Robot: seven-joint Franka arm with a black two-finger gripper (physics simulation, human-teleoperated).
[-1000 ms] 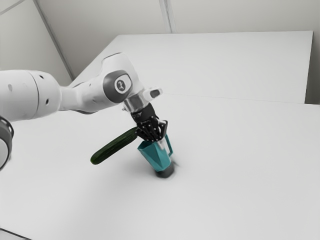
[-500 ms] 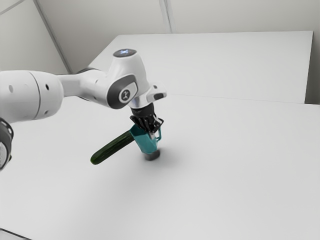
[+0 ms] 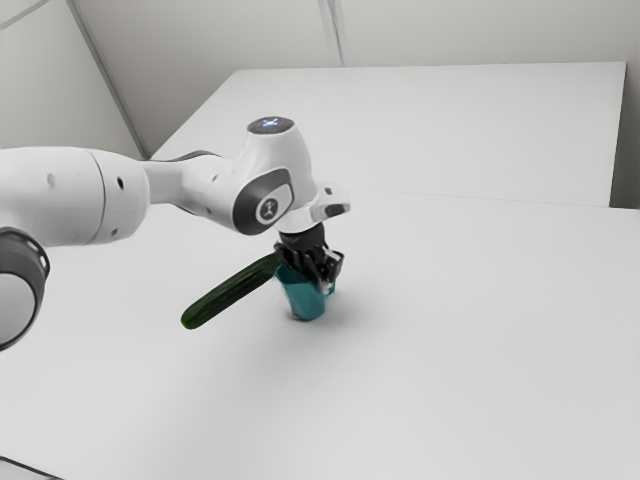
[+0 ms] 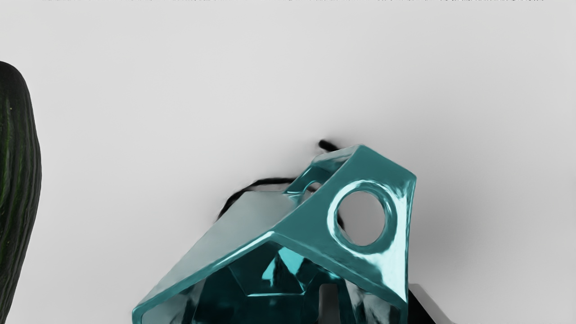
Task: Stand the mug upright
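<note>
Teal faceted mug [image 3: 304,300] is nearly upright at the white surface [image 3: 450,350], on the exterior view's right of the long green cucumber [image 3: 228,294]. The black two-finger tool [image 3: 321,279] grips its wall, one finger inside.

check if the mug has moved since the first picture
Yes, the mug has moved up the picture and toward the exterior view's left, nearer the unmoved cucumber.

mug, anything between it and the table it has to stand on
Nothing visible stands between the mug and the table below it. The cucumber lies off to the side, toward the exterior view's left; the wrist view shows a gap between it and the mug.
</note>
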